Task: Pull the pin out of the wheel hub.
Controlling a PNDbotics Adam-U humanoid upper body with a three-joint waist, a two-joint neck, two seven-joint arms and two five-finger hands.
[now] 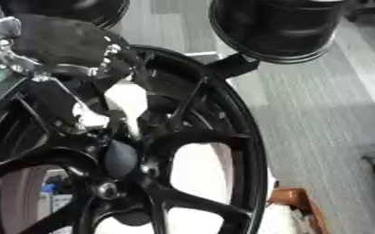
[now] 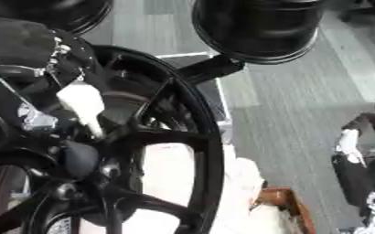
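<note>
1. We see a glossy black spoked alloy wheel (image 1: 222,151) filling the lower left, its hub (image 1: 120,157) near centre
2. Our left hand (image 1: 78,59), black with silver joints, reaches to the spokes; whether its fingers grip cannot be told, and the pin cannot be made out
3. Both eye views show our right hand (image 2: 359,160) at the right edge, fingers unclear

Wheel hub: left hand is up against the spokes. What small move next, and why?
Probably ease the left hand down toward the hub. The hand sits just above it, against the spokes, and I cannot see it holding anything yet.
</note>
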